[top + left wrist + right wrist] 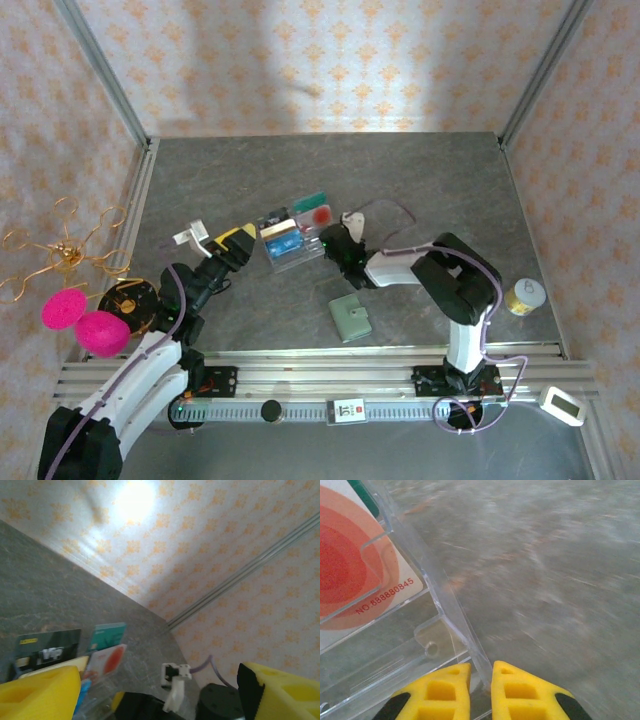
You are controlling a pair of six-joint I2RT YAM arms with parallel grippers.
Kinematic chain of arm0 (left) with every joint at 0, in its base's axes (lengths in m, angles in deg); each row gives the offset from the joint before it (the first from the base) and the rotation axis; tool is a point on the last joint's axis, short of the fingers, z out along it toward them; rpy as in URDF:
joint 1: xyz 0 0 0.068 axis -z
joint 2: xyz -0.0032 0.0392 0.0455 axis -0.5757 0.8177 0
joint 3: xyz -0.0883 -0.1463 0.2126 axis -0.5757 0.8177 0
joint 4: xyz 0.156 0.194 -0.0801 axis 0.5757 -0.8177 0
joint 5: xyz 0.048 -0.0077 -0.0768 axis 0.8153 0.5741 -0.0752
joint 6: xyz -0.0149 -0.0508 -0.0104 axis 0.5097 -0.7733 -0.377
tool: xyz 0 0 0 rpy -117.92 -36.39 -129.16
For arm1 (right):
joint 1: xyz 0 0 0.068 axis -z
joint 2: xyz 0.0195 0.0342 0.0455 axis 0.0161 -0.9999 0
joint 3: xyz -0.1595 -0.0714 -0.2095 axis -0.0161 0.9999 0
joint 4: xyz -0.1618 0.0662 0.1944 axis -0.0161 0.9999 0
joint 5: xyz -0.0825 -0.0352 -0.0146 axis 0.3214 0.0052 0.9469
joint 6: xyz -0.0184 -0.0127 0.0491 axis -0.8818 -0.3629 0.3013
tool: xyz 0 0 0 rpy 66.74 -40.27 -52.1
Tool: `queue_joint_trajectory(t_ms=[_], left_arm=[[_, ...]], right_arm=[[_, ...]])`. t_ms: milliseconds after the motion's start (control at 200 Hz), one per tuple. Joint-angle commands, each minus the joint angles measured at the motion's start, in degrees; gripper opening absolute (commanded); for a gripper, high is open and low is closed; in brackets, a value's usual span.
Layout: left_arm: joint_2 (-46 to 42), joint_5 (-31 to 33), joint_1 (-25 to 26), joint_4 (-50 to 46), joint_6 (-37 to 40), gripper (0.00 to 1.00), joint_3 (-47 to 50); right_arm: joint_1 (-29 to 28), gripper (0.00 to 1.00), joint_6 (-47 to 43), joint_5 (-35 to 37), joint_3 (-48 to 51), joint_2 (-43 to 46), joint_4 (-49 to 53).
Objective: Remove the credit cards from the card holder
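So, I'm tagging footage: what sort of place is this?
Probably a robot test booth: wallpapered panels on metal framing enclose a grey tabletop, with arms bolted to a front rail.

The red-and-white card (350, 575) in the clear tray (451, 615) reads "NO.888880845", and the dark card (47, 650) shows "VIP".
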Motion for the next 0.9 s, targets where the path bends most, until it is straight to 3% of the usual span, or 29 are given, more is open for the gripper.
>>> queue_joint_trajectory(t_ms=[0,200,375,556,711,891], left_arm=[[-0.2,1.5,1.3,3.1,-1.0,0.79,1.6],[2.9,2.5,4.0,5.1,-1.4,0.68,4.2],[5.0,2.7,6.4,5.4,-1.1,0.57,5.8],[4.3,3.8,8.6,0.2,0.1,0.52,6.6],[2.5,5.6,10.2,-4.3,0.4,0.47,7.8],[2.0,8.1,15.2,-9.5,0.5,0.39,8.5]], right_arm=[[-1.9,0.01,11.4,13.6,3.0,5.7,3.7],[-7.5,0.06,21.1,21.8,4.0,7.6,12.4],[-10.6,0.12,26.4,22.9,4.8,7.7,15.1],[-12.1,0.31,24.6,21.7,6.0,9.2,13.6],[-12.2,0.41,22.5,18.6,10.1,12.8,10.3],[-12.3,0.45,16.1,13.0,18.8,23.0,1.9]])
